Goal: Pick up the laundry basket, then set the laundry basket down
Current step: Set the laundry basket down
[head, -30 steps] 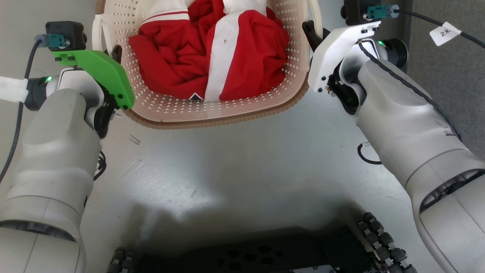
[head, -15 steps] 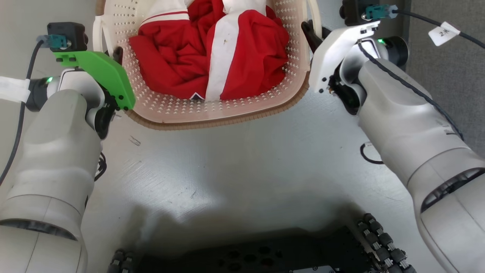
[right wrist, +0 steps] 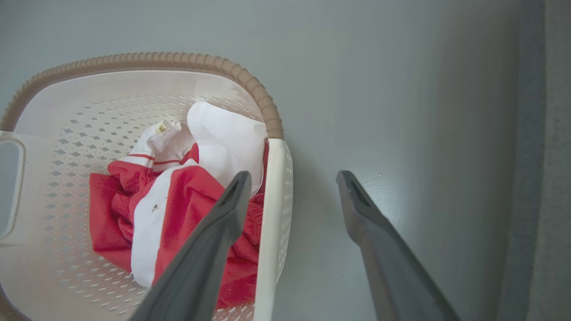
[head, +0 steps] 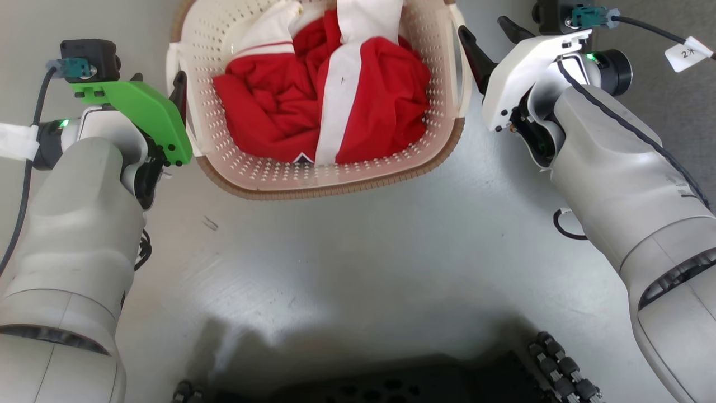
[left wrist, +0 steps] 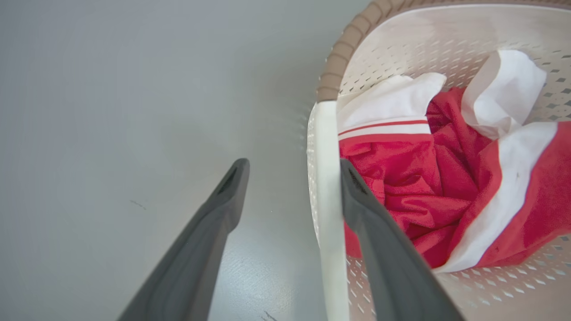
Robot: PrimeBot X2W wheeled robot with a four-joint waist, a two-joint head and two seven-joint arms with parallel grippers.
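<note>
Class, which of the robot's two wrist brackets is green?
The flat green plastic bracket on the left arm, beside the cream-white perforated laundry basket; the right arm carries a flat white plastic bracket.

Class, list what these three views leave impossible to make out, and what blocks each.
- Inside bottom of the laundry basket: covered by the red and white clothing in every view.
- Whether it touches the floor: its underside is hidden by its own walls.
- Writing on the cable tag: too small, head view.
- The robot's base: mostly cut off by the head view's bottom edge.
</note>
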